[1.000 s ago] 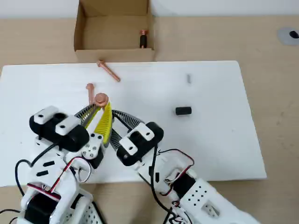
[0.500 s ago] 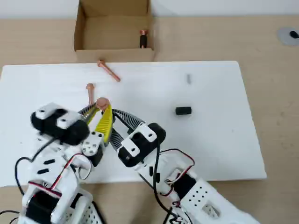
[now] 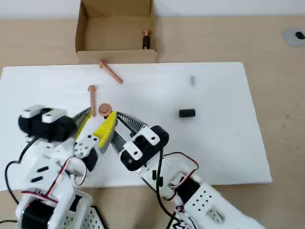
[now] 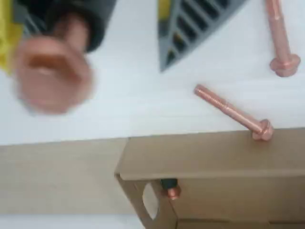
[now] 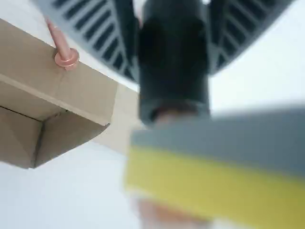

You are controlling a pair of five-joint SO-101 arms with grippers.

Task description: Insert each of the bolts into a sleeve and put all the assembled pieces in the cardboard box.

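- The bolt (image 3: 105,110) in hand sits with its shank entering the sleeve (image 5: 174,62), above the white mat (image 3: 224,143) between my two arms. A bit of shank shows between head and sleeve, so I judge it not fully home.
- My right claw (image 5: 174,71) is clenched around that sleeve.
- My left claw (image 4: 88,62) stands released: the yellow finger is just beside the bolt head and the grey finger is well apart from it.
- One assembled piece (image 3: 146,40) already rests inside the cardboard box (image 3: 116,56), against its right wall.
- A loose bolt (image 3: 111,73) lies on the mat just in front of the box, and a second bolt (image 3: 93,98) lies near my claws; neither has a sleeve.
- A spare sleeve (image 3: 187,113) lies well off to the right, and I cannot tell what the small grey piece (image 3: 192,80) beyond it is.
- By my reckoning one piece is done, one is mid-assembly and two bolts remain.
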